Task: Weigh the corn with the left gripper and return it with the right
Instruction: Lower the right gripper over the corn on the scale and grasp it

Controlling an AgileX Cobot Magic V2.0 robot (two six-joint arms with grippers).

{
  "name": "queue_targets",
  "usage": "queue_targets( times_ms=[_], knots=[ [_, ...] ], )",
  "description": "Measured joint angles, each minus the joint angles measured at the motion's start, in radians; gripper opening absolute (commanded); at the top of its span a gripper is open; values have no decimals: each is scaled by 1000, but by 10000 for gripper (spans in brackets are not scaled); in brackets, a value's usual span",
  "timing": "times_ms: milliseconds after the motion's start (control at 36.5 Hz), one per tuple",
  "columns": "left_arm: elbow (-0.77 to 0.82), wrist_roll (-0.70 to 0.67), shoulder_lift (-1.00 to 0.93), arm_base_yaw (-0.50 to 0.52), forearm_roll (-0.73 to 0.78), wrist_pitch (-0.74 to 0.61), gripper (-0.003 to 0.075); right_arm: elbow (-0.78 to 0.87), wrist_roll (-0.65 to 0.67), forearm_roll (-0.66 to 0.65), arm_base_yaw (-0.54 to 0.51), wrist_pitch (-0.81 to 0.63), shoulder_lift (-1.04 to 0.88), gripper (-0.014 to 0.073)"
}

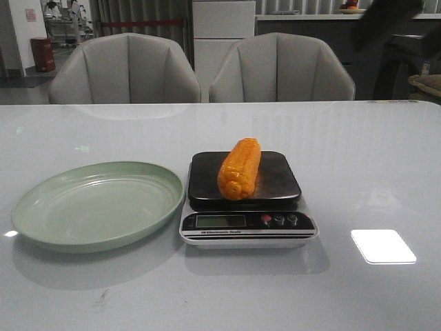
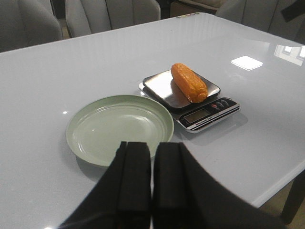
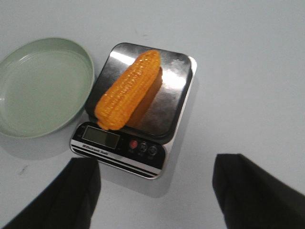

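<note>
The corn (image 1: 240, 168) lies on its side on the dark steel platform of a small kitchen scale (image 1: 247, 222), near the middle of the white table (image 1: 358, 172). Its long axis runs front to back across the platform, slanted a little: the blunt near end hangs out toward the scale's display and leans slightly toward the plate, while the narrower far end points away toward the chairs. It rests wholly on the platform, touching nothing else.

Just beside the scale, on the robot's left, sits a pale green plate (image 1: 96, 203), its rim close to the scale's edge but apart from it. Two grey upholstered chairs (image 1: 124, 69) stand behind the far edge of the table. A bright patch of reflected light lies on the table to the right of the scale.

The left pincer (image 2: 151, 179) hangs on the near side of the plate, its two black fingers pressed together and holding nothing. The right pincer (image 3: 155, 191) hovers high up, well to the right of the scale, with its fingers (image 3: 71, 195) spread wide apart, nothing between them and the corn.
</note>
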Motion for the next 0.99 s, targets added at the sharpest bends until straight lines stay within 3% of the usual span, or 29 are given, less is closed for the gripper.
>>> queue_targets(
  times_ms=[302, 576, 987],
  knots=[
    [0, 0, 0, 0, 0, 0, 114, -329, 149, -10, 67, 150, 381, 499],
    [0, 0, 0, 0, 0, -1, 114, -590, 365, -135, 135, 323, 644, 499],
    [0, 0, 0, 0, 0, -2, 114, -742, 601, -193, 180, 468, 860, 499]
  ],
)
